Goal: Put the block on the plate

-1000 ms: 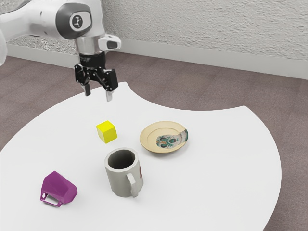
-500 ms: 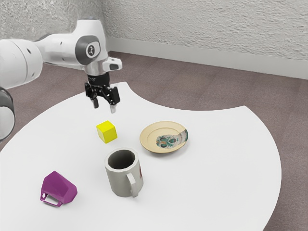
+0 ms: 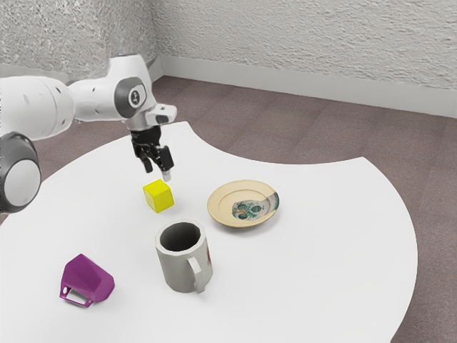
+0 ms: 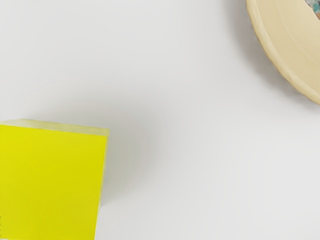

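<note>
My gripper (image 3: 157,174) hangs just above and behind the yellow block (image 3: 158,196) in the exterior view, its two fingers apart with nothing between them. The block rests on the white table. A tan plate (image 3: 223,199) with a skull-like pattern lies to the block's right in that view. From the wrist camera, the block (image 4: 50,180) looks large and close under my hand, and part of the plate's rim (image 4: 272,55) is visible apart from it.
A grey mug (image 3: 178,266) stands upright on the table (image 3: 307,264), nearer the camera than the block and plate. A purple mug (image 3: 88,279) lies tipped over toward the exterior view's left. Beyond the table's curved far edge is the floor.
My hand has come down and slightly toward the exterior view's right, closer to the block. The block, plate and mugs have stayed where they were.
</note>
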